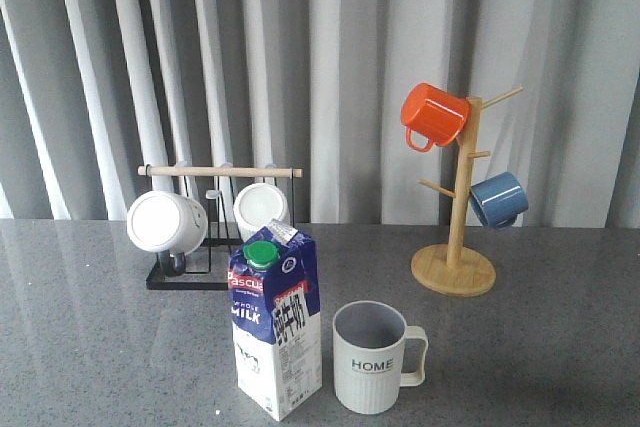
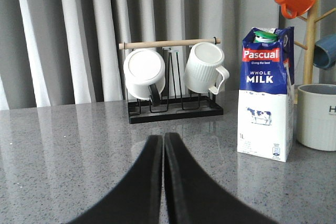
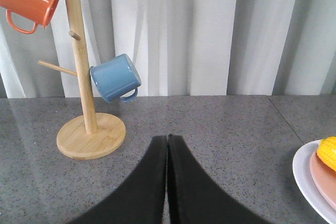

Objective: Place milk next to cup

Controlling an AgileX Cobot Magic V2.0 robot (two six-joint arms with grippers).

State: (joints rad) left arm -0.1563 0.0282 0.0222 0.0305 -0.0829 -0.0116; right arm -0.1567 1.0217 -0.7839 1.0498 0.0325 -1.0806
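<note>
The milk (image 1: pixel 277 332) stands upright on the grey speckled desk (image 1: pixel 90 357), near its front edge in the front view, a blue and white gable-top carton with a green round cap (image 1: pixel 262 254) and a red label band. The cup (image 1: pixel 372 357), pale and ribbed with "HOME" on its side, stands upright just beside the carton at its 3 o'clock, a narrow gap between them; its squarish handle points away from the carton. In the left wrist view the carton (image 2: pixel 265 95) shows "Pascual" and "WHOLE MILK" with a small cow drawing, and only the edge of the cup (image 2: pixel 317 116) is in view next to it.

At about 11 o'clock from the carton, farther back, a black wire rack (image 1: pixel 215 232) with a wooden top bar holds two plain white mugs (image 1: pixel 166 222) lying on their sides. At about 2 o'clock from the cup, a wooden mug tree (image 1: pixel 456 222) on a round base carries an orange mug (image 1: pixel 433 116) high up and a blue mug (image 1: pixel 497 199) lower down. Grey pleated curtains (image 1: pixel 330 57) hang behind everything.

Neither arm shows in the front view. The left gripper (image 2: pixel 163 141) has its jaws pressed together with nothing between them, over bare desk well apart from the carton. The right gripper (image 3: pixel 167 141) likewise has its jaws closed on nothing, facing the mug tree. At the edge of the right wrist view sits a white plate (image 3: pixel 310 179) with a yellow piece of corn (image 3: pixel 327 152).
</note>
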